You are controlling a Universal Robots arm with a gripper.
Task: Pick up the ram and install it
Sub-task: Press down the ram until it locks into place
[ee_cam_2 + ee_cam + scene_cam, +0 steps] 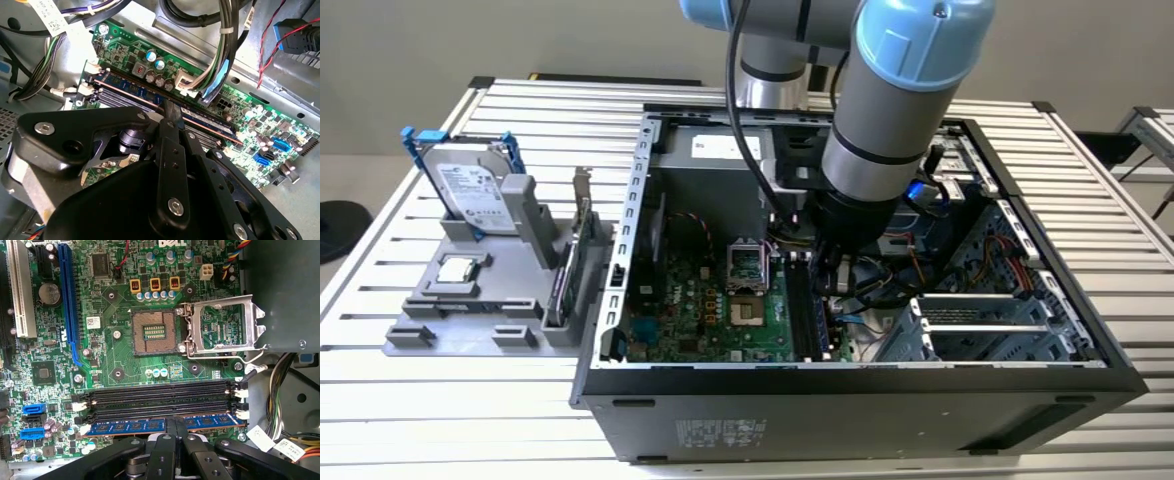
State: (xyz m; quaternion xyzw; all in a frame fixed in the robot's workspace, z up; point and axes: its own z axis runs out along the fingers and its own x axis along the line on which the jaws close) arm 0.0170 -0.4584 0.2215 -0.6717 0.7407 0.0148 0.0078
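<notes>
Claw (176, 426) fingers are pinched together on the top edge of the ram (165, 424), a long blue stick that sits in the memory slot nearest the board's edge; in the first wrist view the two dark fingers (168, 437) meet at the middle of the stick, and the neighbouring black slots (160, 395) stand bare beside it. In the second wrist view the same grip shows from behind: the claw (172, 117) closes narrowly over the ram (200, 122), which runs lengthwise along its slot with white latches (82, 91) at the end.

Beyond the slots lies the open CPU socket (154, 332) with its metal frame (225, 325) swung up, on the green motherboard (115, 365).

From the exterior view the arm (887, 130) reaches down into the open computer case (854, 400), its wrist low over the board's memory area, where the ram (801, 300) stands. On the exterior view's left a grey parts holder (467, 320) rests on the slatted tabletop (454, 420), carrying an upright hard drive (467, 195), a small silver chip (458, 268) and an upright expansion card (567, 270).
</notes>
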